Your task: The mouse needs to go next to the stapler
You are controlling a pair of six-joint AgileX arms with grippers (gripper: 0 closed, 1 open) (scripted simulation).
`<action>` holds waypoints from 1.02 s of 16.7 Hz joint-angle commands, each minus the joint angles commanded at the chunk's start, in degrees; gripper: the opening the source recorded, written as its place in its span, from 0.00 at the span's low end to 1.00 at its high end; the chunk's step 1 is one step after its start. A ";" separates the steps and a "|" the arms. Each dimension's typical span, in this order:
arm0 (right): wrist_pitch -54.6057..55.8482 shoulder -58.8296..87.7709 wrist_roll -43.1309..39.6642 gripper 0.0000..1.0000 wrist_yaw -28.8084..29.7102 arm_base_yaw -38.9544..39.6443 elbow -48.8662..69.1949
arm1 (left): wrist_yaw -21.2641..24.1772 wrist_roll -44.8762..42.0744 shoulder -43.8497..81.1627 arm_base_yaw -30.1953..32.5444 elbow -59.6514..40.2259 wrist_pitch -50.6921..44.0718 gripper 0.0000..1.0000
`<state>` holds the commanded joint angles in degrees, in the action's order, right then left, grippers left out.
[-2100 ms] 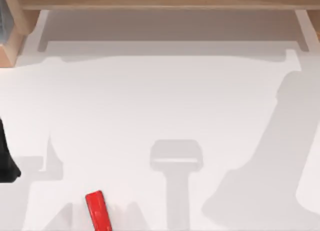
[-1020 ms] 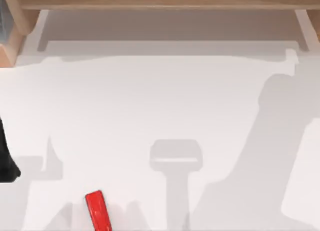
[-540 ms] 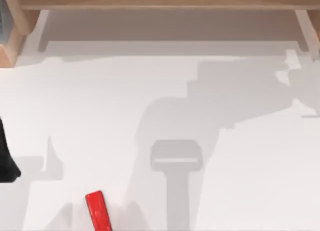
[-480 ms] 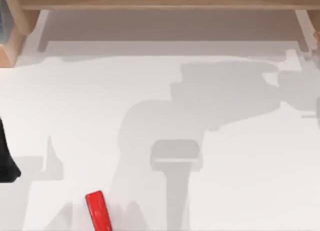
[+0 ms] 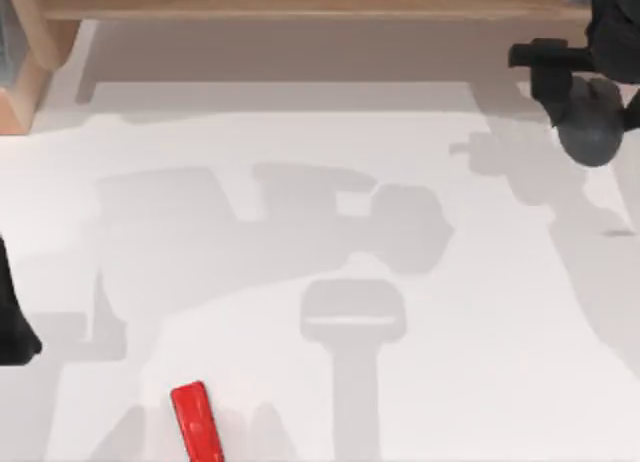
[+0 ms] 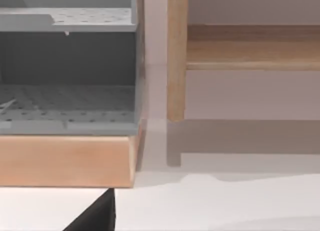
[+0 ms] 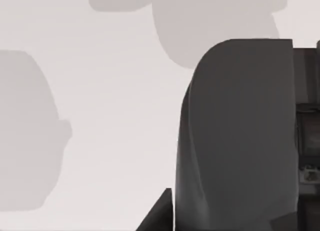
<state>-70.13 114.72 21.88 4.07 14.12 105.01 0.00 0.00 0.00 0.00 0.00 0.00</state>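
Stapler (image 5: 196, 423) — red bar at the counter's (image 5: 300, 232) near edge, left of middle, long axis running roughly near-to-far.

Left gripper (image 5: 12, 312) — parked at the counter's left edge; whether it is released or clenched I cannot tell.

Mouse (image 5: 590, 127) — dark grey, lifted at the far right corner, grasped by the right gripper (image 5: 575, 77). The stapler lies diagonally toward the near left, well apart; the carry must cross the counter.

Mouse (image 5: 592, 130) up at the surface's (image 5: 300, 182) far right, stapler (image 5: 196, 423) at near left, well apart
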 joint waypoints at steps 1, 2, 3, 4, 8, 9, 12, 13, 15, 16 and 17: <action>1.12 -0.29 3.92 0.00 0.19 4.05 -2.22 | 0.00 0.00 0.00 0.00 0.00 0.00 1.00; 2.31 -0.47 7.76 0.00 0.36 8.13 -4.38 | 0.00 0.00 0.00 0.00 0.00 0.00 1.00; 3.54 -0.55 11.51 0.00 0.51 12.22 -6.47 | 0.00 0.00 0.00 0.00 0.00 0.00 1.00; 4.82 -0.53 15.12 0.00 0.64 16.28 -8.45 | 0.00 0.00 0.00 0.00 0.00 0.00 1.00; 9.94 0.13 27.88 0.00 1.01 31.35 -15.30 | 0.00 0.00 0.00 0.00 0.00 0.00 1.00; 11.12 0.38 30.49 0.00 1.07 34.61 -16.68 | 0.00 0.00 0.00 0.00 0.00 0.00 1.00; 14.13 1.14 36.78 0.00 1.19 42.70 -19.97 | 0.00 0.00 0.00 0.00 0.00 0.00 1.00; 14.86 1.37 38.18 0.00 1.22 44.58 -20.70 | 0.00 0.00 0.00 0.00 0.00 0.00 1.00; 15.85 1.70 40.05 0.00 1.27 47.11 -21.68 | 0.00 0.00 0.00 0.00 0.00 0.00 1.00; 16.10 1.79 40.49 0.00 1.29 47.71 -21.91 | 0.00 0.00 0.00 0.00 0.00 0.00 1.00; 16.10 1.79 40.49 0.00 1.29 47.71 -21.91 | 0.00 0.00 0.00 0.00 0.00 0.00 1.00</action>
<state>-54.03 116.50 62.37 5.36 61.84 83.10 0.00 0.00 0.00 0.00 0.00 0.00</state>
